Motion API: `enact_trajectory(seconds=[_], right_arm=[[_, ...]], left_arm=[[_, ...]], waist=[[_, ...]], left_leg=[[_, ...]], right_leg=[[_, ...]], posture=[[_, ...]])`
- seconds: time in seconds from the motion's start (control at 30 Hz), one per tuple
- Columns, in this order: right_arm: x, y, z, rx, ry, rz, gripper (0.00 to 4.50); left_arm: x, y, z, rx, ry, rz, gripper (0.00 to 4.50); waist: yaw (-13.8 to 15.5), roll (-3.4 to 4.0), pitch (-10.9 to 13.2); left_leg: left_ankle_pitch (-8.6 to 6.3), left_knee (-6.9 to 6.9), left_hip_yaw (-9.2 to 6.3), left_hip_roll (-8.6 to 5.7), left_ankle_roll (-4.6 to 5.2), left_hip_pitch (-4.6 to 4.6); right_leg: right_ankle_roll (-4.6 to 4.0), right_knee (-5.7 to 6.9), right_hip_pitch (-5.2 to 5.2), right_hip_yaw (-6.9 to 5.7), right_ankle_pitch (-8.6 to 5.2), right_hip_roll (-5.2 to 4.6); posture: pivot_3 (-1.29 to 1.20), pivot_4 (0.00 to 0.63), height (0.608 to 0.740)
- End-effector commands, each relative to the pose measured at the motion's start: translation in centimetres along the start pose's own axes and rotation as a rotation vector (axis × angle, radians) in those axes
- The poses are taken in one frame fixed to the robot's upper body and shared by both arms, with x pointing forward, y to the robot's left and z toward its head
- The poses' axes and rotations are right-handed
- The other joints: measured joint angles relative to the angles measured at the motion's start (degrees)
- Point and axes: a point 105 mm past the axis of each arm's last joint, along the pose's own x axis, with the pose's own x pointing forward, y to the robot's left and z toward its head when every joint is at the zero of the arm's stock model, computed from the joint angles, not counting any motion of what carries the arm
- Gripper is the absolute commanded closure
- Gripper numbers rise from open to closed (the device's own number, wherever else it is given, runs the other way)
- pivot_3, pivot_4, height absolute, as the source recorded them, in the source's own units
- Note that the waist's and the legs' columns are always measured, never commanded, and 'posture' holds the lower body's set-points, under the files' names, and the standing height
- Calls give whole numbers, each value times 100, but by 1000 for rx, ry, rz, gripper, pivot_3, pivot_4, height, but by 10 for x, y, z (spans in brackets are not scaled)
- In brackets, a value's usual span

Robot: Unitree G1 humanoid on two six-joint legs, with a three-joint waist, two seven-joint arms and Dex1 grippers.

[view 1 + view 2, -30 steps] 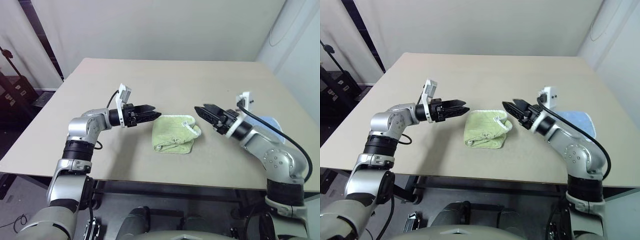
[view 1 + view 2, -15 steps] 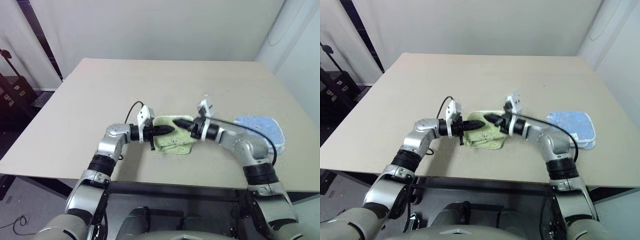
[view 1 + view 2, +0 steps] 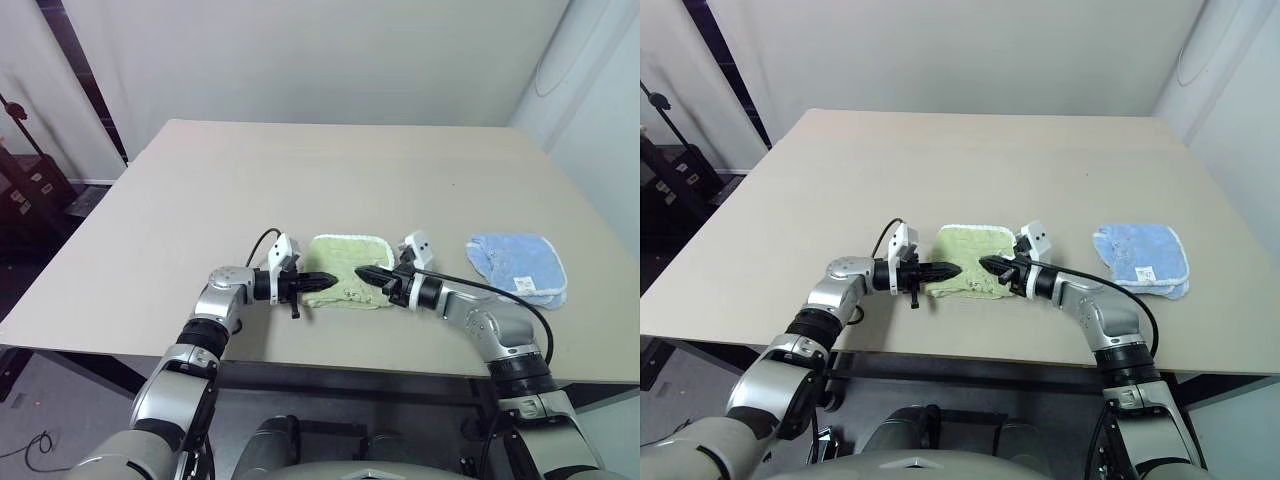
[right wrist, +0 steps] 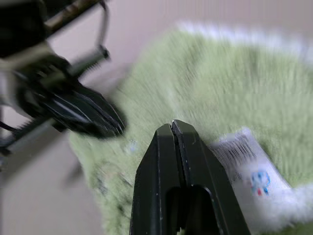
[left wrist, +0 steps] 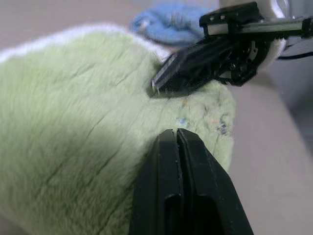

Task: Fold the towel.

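Beige table top (image 3: 200, 190) spreads wide under everything. At about 9 o'clock from the green cloth sits the left gripper (image 3: 326, 280); its 2 black fingers are pressed together, pointing toward 3 o'clock, with the tips resting on the near left side of the towel (image 3: 348, 264); in the left wrist view the fingers (image 5: 171, 161) lie flat on the fuzzy green cloth with nothing pinched between them. The towel is light green with a white edge; it lies folded and flat near the front edge of the table, right between the 2 grippers; a small white tag (image 4: 249, 164) with a bar code sticks out near its white edge. At about 3 o'clock from the towel is the right gripper (image 3: 364, 272); its 2 fingers are pressed together too, pointing toward 9 o'clock, tips on the near right side of the towel; the 2 grippers point at each other, close but not touching. Further toward 3 o'clock, well apart from the green one, lies a small blue towel (image 3: 518, 264), folded, near the right side of the table.
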Motion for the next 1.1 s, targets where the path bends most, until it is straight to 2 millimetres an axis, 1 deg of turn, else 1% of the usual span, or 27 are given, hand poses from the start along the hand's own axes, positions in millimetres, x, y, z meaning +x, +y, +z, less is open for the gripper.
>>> enact_trajectory(seconds=[0.03,0.13,0.17,0.2,0.23,0.27,0.37,0.4,0.47,0.53,0.67,0.77,0.87,1.0,1.1], right_arm=[[-10,22,41,-19,-156,83,4500],[-17,26,51,-14,-192,78,4500],[-19,26,53,-8,-198,76,4331],[-20,25,54,12,-206,68,4139],[-20,23,55,27,-210,61,3903],[-22,23,54,41,-211,60,3519],[-22,20,52,69,-203,52,2519],[-22,18,51,83,-196,40,2212],[-20,13,49,120,-182,23,1457],[-19,10,48,161,-169,17,734],[-19,9,49,206,-170,20,734],[-19,9,50,212,-169,14,734],[-21,7,50,214,-170,2,734],[-24,6,51,220,-177,-10,734],[-26,6,50,216,-176,-21,734]], left_arm=[[-22,14,49,-19,-125,64,3539],[-44,25,62,-100,-139,156,2488],[-50,30,64,-136,-138,195,2067],[-57,33,63,-164,-118,230,1755],[-63,36,61,-205,-98,260,1368],[-68,36,59,-248,-85,268,945],[-74,31,53,-397,-43,250,1],[-74,33,49,-444,-15,274,0],[-72,39,41,-567,22,337,0],[-64,32,36,-642,73,307,0],[-47,28,21,-707,161,308,0],[-30,22,16,-786,188,273,0],[-18,21,9,-845,228,279,0],[-1,14,8,-934,226,224,0],[16,2,7,-986,235,150,0]], waist=[[-9,-1,1],[-12,-2,2],[-6,-1,2],[-4,-1,1],[-3,-1,2],[-2,-1,2],[8,-1,2],[10,-1,2],[24,-2,3],[18,-2,3],[16,-2,3],[26,-3,3],[25,-2,3],[37,-3,3],[42,-3,3]], left_leg=[[3,-1,-1,2,5,-7],[5,0,-5,14,7,-10],[4,0,-5,16,6,-7],[4,0,-5,17,6,-1],[2,1,-4,16,3,5],[-3,2,-3,16,-5,7],[-5,3,-2,14,-8,4],[-5,3,-1,14,-8,4],[-5,2,-2,13,-8,3],[-5,2,-3,13,-8,1],[-5,1,-1,10,-8,-2],[-4,1,-1,10,-7,-14],[-4,1,0,7,-7,-15],[-5,2,1,-4,-7,-13],[-5,2,1,-12,-7,-15]], right_leg=[[4,0,-8,0,2,2],[17,1,-12,0,9,18],[15,2,-8,0,9,24],[14,2,-5,0,8,27],[9,1,1,1,6,26],[-2,1,3,2,1,23],[-5,1,1,4,2,16],[-5,1,1,4,2,14],[-6,1,0,4,2,11],[-6,1,-5,4,2,10],[-5,0,-7,5,2,6],[-5,0,-17,5,2,5],[-5,-1,-16,3,2,3],[-3,-1,-13,2,2,-8],[-1,-5,-11,2,2,-16]], posture=[[0,0,709],[0,0,709],[0,0,709],[0,0,709],[0,0,709],[0,0,709],[0,0,709],[0,0,709],[0,0,709],[0,0,709],[0,0,709],[0,0,709],[0,0,709],[0,0,709],[0,0,709]])
